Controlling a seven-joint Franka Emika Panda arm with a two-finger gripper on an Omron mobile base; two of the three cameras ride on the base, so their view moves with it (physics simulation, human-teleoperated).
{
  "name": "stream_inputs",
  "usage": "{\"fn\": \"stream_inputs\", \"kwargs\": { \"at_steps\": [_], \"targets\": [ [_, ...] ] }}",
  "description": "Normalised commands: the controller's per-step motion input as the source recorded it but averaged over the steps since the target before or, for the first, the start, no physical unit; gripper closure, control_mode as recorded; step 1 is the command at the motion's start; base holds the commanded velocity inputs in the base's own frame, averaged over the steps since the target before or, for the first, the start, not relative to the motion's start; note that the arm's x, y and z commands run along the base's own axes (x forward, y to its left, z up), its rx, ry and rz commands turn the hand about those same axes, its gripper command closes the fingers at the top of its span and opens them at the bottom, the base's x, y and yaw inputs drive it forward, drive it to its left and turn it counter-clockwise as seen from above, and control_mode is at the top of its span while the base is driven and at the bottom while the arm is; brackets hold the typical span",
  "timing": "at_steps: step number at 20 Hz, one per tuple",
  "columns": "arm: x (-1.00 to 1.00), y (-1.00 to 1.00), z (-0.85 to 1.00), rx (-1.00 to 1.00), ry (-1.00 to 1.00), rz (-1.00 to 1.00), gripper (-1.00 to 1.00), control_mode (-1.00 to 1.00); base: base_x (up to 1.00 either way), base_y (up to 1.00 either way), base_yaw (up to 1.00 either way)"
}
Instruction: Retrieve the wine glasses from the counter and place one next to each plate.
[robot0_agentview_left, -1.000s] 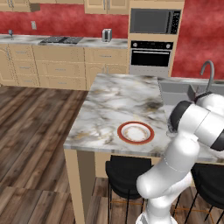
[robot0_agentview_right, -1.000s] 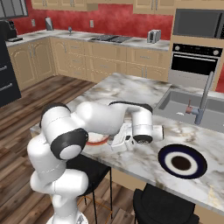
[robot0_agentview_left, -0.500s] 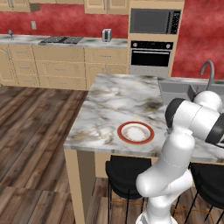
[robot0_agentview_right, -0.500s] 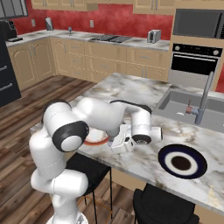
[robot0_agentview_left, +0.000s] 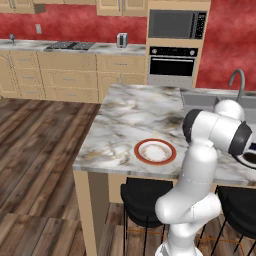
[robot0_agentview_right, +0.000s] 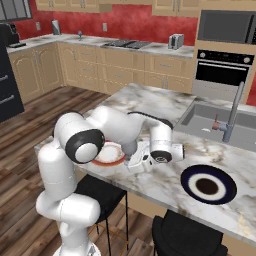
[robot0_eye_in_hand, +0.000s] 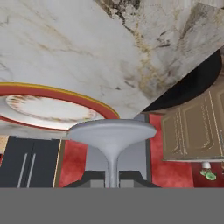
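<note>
My gripper (robot0_eye_in_hand: 112, 179) is shut on the thin stem of a translucent grey wine glass (robot0_eye_in_hand: 111, 131), whose round foot fills the middle of the hand view. In the right base view the gripper (robot0_agentview_right: 134, 162) hovers low over the marble island, just right of the white plate with the orange-red rim (robot0_agentview_right: 111, 154) (robot0_agentview_left: 155, 151) (robot0_eye_in_hand: 48, 107). The dark navy plate (robot0_agentview_right: 208, 184) lies farther right on the island. The counter (robot0_agentview_left: 100, 48) (robot0_agentview_right: 145, 47) runs along the red wall at the back.
A sink with a tall faucet (robot0_agentview_right: 232, 112) is set into the island's far right. Black stools (robot0_agentview_left: 145, 195) stand under the island's near edge. A toaster (robot0_agentview_left: 121, 40) and a cooktop sit on the counter, beside a built-in oven (robot0_agentview_left: 172, 65).
The arm's elbow has swung a little to the left. The hand with the glass has stayed almost in place beside the orange-rimmed plate.
</note>
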Motion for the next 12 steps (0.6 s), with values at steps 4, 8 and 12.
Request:
{"fn": "stream_inputs", "kwargs": {
  "at_steps": [4, 8, 12],
  "targets": [
    [0.09, -0.02, -0.13, 0.00, 0.00, 0.00, 1.00, -1.00, 0.00, 0.00, 0.00],
    [0.04, -0.06, -0.19, 0.00, 0.00, 0.00, 1.00, -1.00, 0.00, 0.00, 0.00],
    [0.09, -0.02, -0.22, 0.00, 0.00, 0.00, 1.00, -1.00, 0.00, 0.00, 0.00]
  ]
}}
